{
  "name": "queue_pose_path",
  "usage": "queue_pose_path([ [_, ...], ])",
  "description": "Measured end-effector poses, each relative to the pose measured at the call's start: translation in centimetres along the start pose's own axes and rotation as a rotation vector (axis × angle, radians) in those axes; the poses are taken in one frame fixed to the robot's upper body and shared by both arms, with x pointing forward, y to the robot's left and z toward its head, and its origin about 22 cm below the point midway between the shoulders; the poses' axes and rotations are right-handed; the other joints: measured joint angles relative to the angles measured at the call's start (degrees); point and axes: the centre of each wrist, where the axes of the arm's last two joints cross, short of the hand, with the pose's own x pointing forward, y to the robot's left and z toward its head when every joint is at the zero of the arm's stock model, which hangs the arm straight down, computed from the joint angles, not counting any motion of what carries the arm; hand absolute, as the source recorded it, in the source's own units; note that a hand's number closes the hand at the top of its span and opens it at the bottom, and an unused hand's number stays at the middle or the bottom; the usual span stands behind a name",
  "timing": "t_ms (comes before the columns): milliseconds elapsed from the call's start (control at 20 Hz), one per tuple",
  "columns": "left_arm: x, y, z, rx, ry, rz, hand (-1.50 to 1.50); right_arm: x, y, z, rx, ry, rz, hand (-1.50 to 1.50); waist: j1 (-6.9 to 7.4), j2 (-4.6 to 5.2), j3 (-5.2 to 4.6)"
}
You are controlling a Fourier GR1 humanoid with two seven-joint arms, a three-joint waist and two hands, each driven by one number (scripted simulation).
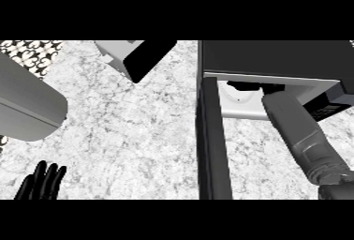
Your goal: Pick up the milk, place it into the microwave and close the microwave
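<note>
Head view: right hand [253, 86] inside open microwave [276, 58], fingers unclear; left hand [41, 183] spread, resting.

The microwave [276, 56] stands right, its open door [213, 145] swung forward.

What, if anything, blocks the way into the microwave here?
Nothing visible does. The microwave door stands swung open toward the camera, and the right robot hand already reaches into the microwave cavity. The milk itself cannot be made out there. The left robot hand rests at the lower left.
</note>
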Motion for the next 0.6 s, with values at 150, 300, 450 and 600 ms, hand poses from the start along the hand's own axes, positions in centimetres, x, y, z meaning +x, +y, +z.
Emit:
queue_pose_path([
  [150, 0.2, 0.2, 0.4, 0.002, 0.008, -0.002, -1.5, -0.4, -0.7, -0.2, -0.018, -0.001, 0.001, -1.5, -0.3, -0.09, 0.06],
  [300, 0.3, -0.1, 0.5, -0.004, 0.007, 0.0, -1.5, -0.6, -0.8, -0.1, -0.032, -0.001, -0.002, -1.5, -0.46, -0.08, 0.08],
  [450, 0.8, -0.4, 0.6, 0.0, 0.007, 0.002, -1.5, -1.1, -1.4, -0.1, -0.052, -0.008, -0.006, -1.5, -0.44, 0.0, 0.1],
  [600, 0.8, -0.5, 0.6, 0.004, 0.016, -0.002, -1.5, -1.3, -1.5, 0.0, -0.044, -0.007, -0.024, -1.5, -0.4, -0.03, -0.11],
])
